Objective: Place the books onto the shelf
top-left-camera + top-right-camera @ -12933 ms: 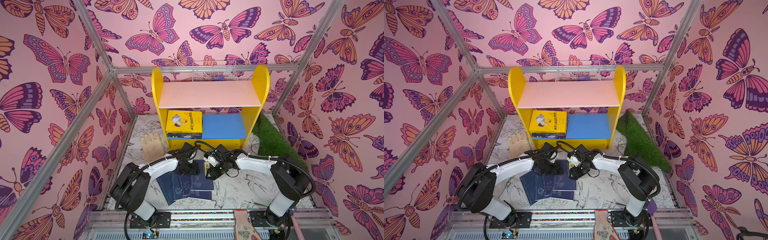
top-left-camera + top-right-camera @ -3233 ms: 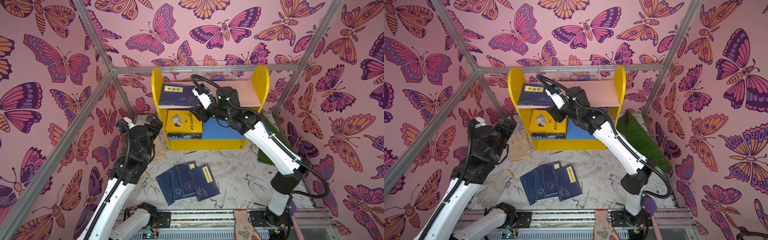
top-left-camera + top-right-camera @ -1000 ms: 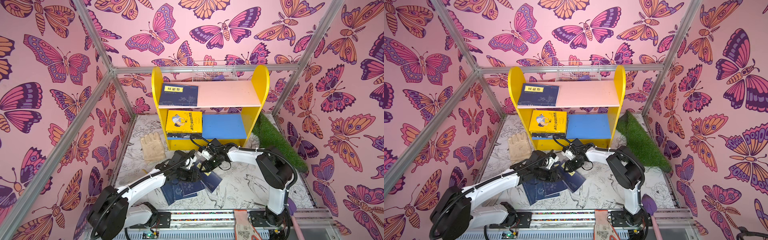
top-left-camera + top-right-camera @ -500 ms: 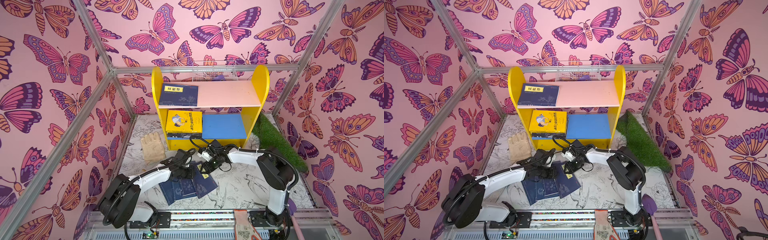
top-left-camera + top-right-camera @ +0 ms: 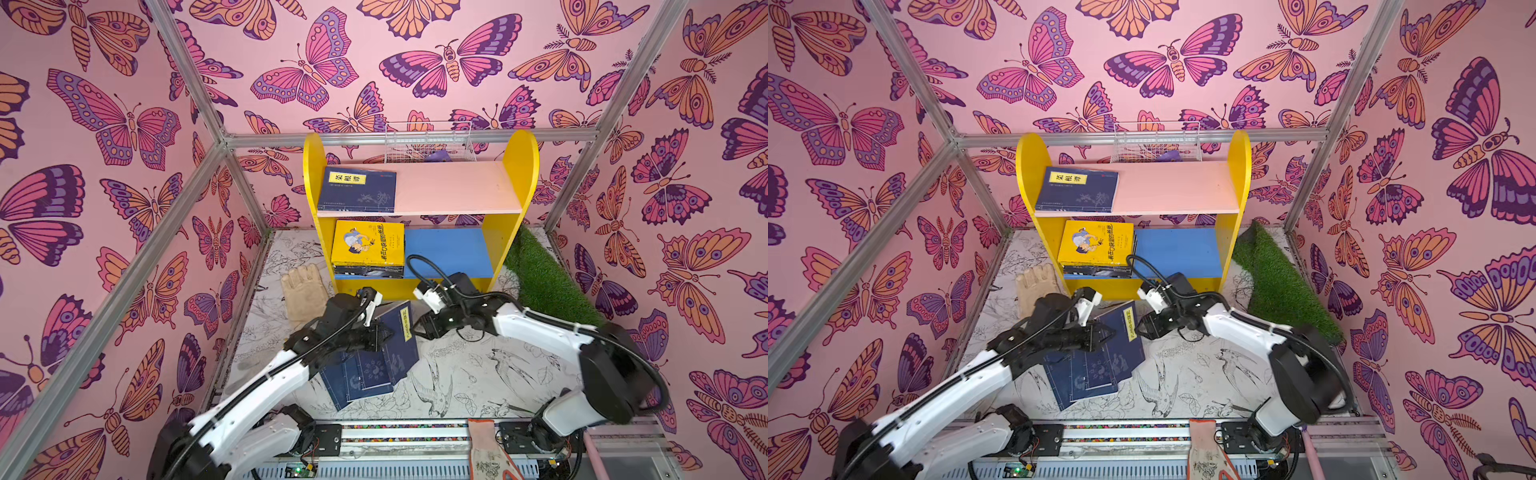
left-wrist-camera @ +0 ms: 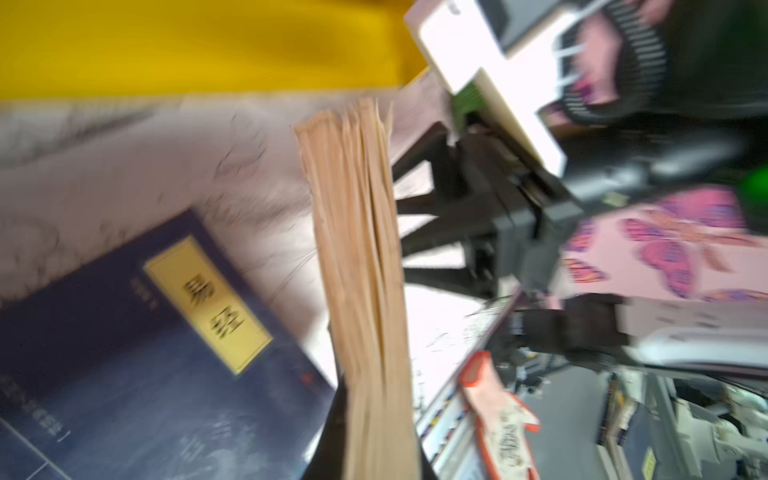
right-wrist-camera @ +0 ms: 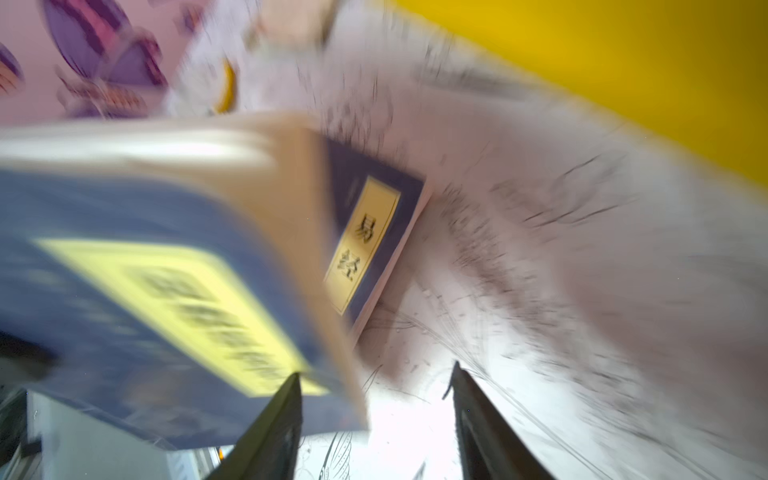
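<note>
The yellow-sided shelf (image 5: 517,174) (image 5: 1237,166) stands at the back, with a navy book (image 5: 357,191) on its pink upper board and a yellow cartoon book (image 5: 368,249) on a stack on the blue lower board. My left gripper (image 5: 380,332) (image 6: 365,415) is shut on a navy book with a yellow label (image 5: 401,332) (image 5: 1119,336) and holds it tilted above the floor; its page edge (image 6: 361,270) fills the left wrist view. My right gripper (image 5: 417,328) (image 7: 374,382) is open beside that book's right edge. Several navy books (image 5: 365,374) lie fanned on the floor below.
A beige glove (image 5: 303,291) lies left of the shelf. A green turf strip (image 5: 544,278) runs along the right wall. A white wire basket (image 5: 428,145) hangs behind the shelf top. Another glove (image 5: 486,453) lies on the front rail.
My left gripper has shut on the top navy book and tipped it up off the pile. The right gripper's jaws are still open beside it.
</note>
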Robot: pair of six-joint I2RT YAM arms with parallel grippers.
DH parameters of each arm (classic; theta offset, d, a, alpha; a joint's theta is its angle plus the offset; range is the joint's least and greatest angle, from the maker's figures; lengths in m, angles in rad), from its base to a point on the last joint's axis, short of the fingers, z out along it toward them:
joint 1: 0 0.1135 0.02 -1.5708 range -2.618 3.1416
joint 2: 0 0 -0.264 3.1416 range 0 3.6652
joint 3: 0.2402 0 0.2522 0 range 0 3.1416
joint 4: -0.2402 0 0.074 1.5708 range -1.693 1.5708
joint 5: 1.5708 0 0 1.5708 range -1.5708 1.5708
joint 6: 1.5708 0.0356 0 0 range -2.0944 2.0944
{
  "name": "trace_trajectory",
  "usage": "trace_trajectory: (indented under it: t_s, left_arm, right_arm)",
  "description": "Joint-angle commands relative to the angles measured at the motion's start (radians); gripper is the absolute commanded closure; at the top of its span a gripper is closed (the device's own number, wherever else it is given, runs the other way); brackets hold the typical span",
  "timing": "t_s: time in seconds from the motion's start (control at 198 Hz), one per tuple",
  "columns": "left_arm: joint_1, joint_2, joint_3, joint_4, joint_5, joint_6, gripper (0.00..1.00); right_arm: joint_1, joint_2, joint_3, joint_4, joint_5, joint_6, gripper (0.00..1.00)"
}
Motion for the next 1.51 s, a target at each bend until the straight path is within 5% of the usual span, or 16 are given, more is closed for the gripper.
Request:
trace_trajectory:
  t_s: [0.0, 0.181, 0.373, 0.585, 0.892, 1.502]
  left_arm:
    - [-0.006, -0.119, 0.073, 0.055, 0.087, -0.010, 1.00]
    - [-0.006, -0.157, 0.237, 0.188, 0.128, -0.071, 1.00]
    - [-0.005, -0.179, 0.232, 0.563, -0.183, -0.175, 1.00]
    - [-0.005, -0.083, 0.249, 0.817, -0.354, -0.181, 1.00]
    - [-0.004, -0.013, 0.284, 0.933, -0.344, -0.205, 1.00]
    - [-0.002, 0.020, 0.262, 1.015, -0.340, -0.235, 1.00]
  right_arm:
    - [-0.027, -0.192, 0.000, 0.060, 0.032, 0.047, 0.32]
    - [-0.028, -0.423, 0.049, 0.090, 0.014, 0.084, 0.19]
    - [-0.028, -0.499, 0.141, 0.149, 0.012, 0.155, 0.15]
    - [-0.028, -0.469, 0.143, 0.374, -0.045, 0.308, 0.16]
    - [-0.028, -0.304, 0.201, 0.660, -0.135, 0.525, 0.19]
    - [0.010, -0.071, 0.327, 1.008, -0.243, 0.853, 0.53]
